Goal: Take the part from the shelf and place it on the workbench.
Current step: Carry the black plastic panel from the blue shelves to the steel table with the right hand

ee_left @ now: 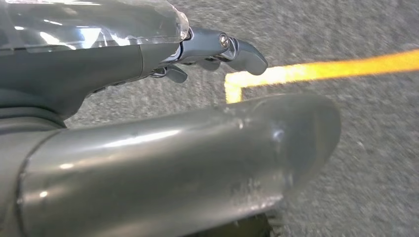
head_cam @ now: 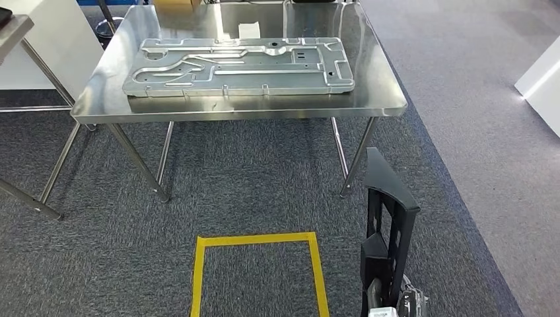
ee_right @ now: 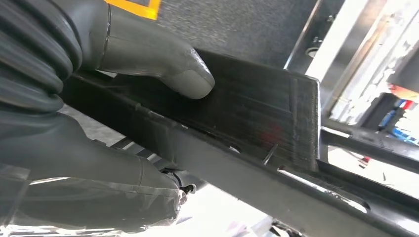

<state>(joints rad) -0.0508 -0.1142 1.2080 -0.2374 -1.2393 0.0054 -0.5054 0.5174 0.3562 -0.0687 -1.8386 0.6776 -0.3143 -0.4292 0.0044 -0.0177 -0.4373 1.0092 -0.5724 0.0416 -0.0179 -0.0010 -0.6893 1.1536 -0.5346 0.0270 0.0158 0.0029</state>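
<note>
right hand grips black part; workbench front edge still some way ahead.

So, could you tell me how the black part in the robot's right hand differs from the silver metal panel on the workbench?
The black slotted plastic part is dark, narrow and upright, held by the right hand; the silver metal panel is bright, broad and lies flat on the steel workbench. Both have cut-out openings.
</note>
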